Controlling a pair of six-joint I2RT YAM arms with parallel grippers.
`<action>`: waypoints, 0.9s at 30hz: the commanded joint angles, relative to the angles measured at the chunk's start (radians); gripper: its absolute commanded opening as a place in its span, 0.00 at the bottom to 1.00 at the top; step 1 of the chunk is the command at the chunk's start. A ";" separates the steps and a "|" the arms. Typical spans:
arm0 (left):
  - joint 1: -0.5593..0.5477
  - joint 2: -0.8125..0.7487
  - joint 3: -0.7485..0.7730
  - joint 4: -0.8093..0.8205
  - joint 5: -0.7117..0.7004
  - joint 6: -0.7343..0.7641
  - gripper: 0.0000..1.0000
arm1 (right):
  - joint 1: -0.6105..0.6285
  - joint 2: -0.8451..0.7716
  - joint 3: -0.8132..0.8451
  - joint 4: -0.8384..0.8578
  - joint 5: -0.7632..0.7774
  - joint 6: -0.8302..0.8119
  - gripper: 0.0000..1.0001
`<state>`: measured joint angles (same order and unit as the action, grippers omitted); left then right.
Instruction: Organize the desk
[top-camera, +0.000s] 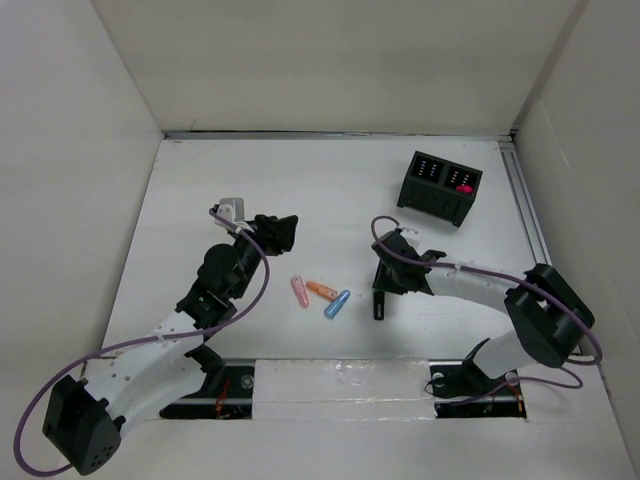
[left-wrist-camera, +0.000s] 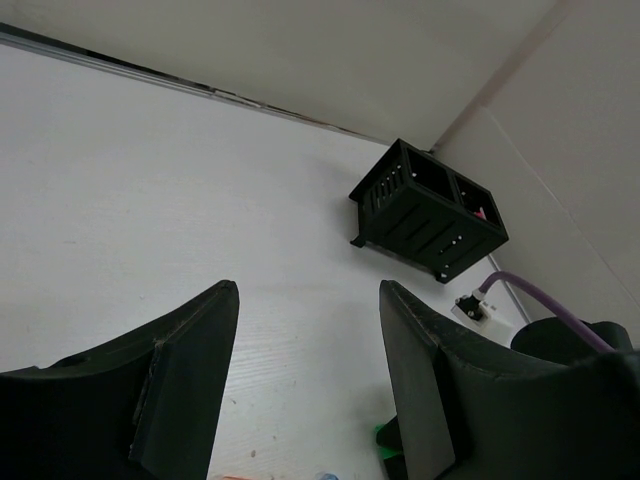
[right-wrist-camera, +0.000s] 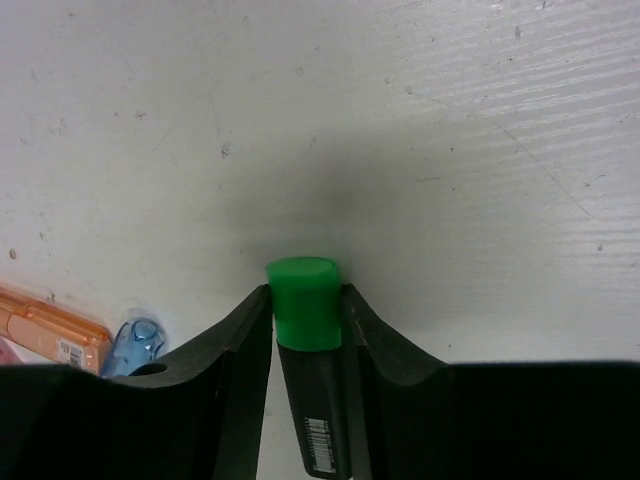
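The desk (top-camera: 330, 200) is a white tabletop walled by off-white panels. My right gripper (top-camera: 383, 285) is shut on a black marker with a green cap (top-camera: 381, 303), held close over the desk; in the right wrist view the fingers (right-wrist-camera: 250, 330) clamp the marker (right-wrist-camera: 304, 305) by its green cap. My left gripper (top-camera: 285, 228) is open and empty, left of centre, above bare desk (left-wrist-camera: 300, 330). A pink marker (top-camera: 299, 291), an orange marker (top-camera: 322, 290) and a blue marker (top-camera: 337, 303) lie together between the arms.
A small black two-compartment box (top-camera: 440, 187) stands at the back right with something pink-red in its right compartment; it also shows in the left wrist view (left-wrist-camera: 428, 208). The orange marker (right-wrist-camera: 50, 335) and the blue marker (right-wrist-camera: 135, 342) lie just left of my right fingers.
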<state>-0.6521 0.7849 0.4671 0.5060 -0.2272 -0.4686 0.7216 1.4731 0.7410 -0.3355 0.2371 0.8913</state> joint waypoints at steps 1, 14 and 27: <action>0.008 -0.024 -0.004 0.034 -0.015 0.004 0.54 | 0.018 0.035 -0.014 -0.031 0.028 -0.012 0.34; 0.008 -0.012 -0.005 0.042 0.005 -0.001 0.54 | -0.143 -0.178 0.201 0.053 0.208 -0.239 0.13; 0.008 -0.007 0.001 0.039 0.023 -0.002 0.54 | -0.651 -0.041 0.495 0.458 0.450 -0.440 0.14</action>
<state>-0.6521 0.7944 0.4671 0.5053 -0.2165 -0.4690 0.1207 1.3899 1.1538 -0.0219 0.6136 0.5224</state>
